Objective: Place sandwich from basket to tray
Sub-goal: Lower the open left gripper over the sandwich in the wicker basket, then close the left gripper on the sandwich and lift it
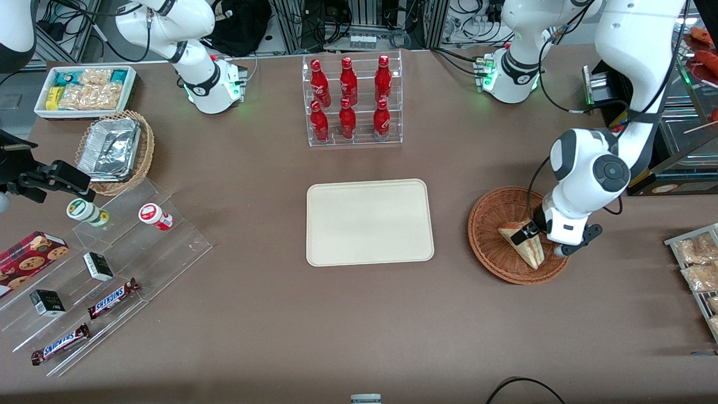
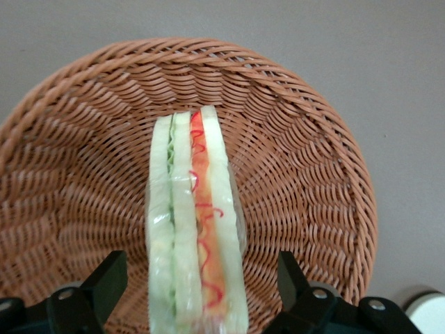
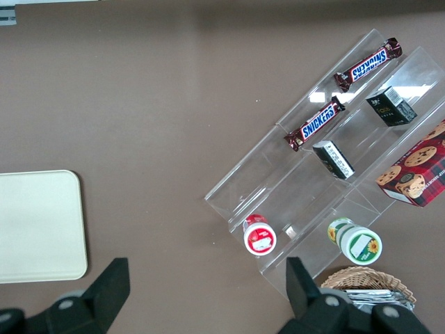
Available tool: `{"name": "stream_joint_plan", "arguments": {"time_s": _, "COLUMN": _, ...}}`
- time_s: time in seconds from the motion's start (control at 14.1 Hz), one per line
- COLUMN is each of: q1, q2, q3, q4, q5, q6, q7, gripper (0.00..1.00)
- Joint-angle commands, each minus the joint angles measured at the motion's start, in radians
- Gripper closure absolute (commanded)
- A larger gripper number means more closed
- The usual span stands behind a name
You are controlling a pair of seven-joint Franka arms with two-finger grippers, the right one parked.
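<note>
1. front view: the flat cream-coloured rectangular tray (image 1: 370, 222) lies bare on the brown tabletop (image 1: 359, 314), and serves as the landmark here. the round reddish-brown woven wicker basket (image 1: 493, 247) sits beside the tray toward the working arm's end of the tabletop, apart from it. the small triangular wedge sandwich of pale white bread (image 1: 530, 247) rests in that basket. the left arm's gripper (image 1: 527, 231) is above the basket and the sandwich. a clear acrylic rack of red bottles (image 1: 352, 101) stands farther from the camera than the tray.

2. left wrist view: the sandwich (image 2: 195, 229) stands on edge in the basket (image 2: 306, 174), its green and orange-red filling layers facing the camera. the gripper (image 2: 196, 292) is above it; its jaws are spread apart, one black finger (image 2: 104, 282) on each side of the wedge with a gap showing on both sides, so nothing is grasped.

3. right wrist view: the tray (image 3: 38, 226) shows two rounded corners on the tabletop (image 3: 153, 104). well apart from it stands a clear stepped acrylic display (image 3: 327, 174) holding two snickers bars (image 3: 314, 124).
</note>
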Motion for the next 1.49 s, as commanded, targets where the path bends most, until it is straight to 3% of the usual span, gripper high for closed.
{"name": "stream_joint_plan", "arguments": {"time_s": 0.0, "q1": 0.011, "q2": 0.014, "q3": -0.007, "q4": 0.011, "q5": 0.008, "q6": 0.017, "q7": -0.018, "gripper": 0.77}}
{"name": "stream_joint_plan", "arguments": {"time_s": 0.14, "q1": 0.011, "q2": 0.006, "q3": -0.008, "q4": 0.02, "q5": 0.008, "q6": 0.008, "q7": -0.018, "gripper": 0.88}}
{"name": "stream_joint_plan", "arguments": {"time_s": 0.35, "q1": 0.008, "q2": -0.034, "q3": -0.007, "q4": 0.046, "q5": 0.009, "q6": -0.066, "q7": -0.012, "gripper": 0.9}}
{"name": "stream_joint_plan", "arguments": {"time_s": 0.64, "q1": 0.0, "q2": -0.1, "q3": -0.016, "q4": 0.213, "q5": 0.009, "q6": -0.372, "q7": -0.012, "gripper": 0.9}}
{"name": "stream_joint_plan", "arguments": {"time_s": 0.85, "q1": -0.001, "q2": -0.101, "q3": -0.101, "q4": 0.4, "q5": 0.015, "q6": -0.624, "q7": -0.021, "gripper": 0.9}}
{"name": "stream_joint_plan", "arguments": {"time_s": 0.99, "q1": -0.01, "q2": -0.095, "q3": -0.166, "q4": 0.447, "q5": 0.035, "q6": -0.666, "q7": -0.054, "gripper": 0.9}}
{"name": "stream_joint_plan", "arguments": {"time_s": 1.42, "q1": -0.28, "q2": -0.002, "q3": -0.189, "q4": 0.499, "q5": 0.084, "q6": -0.657, "q7": -0.209, "gripper": 0.9}}
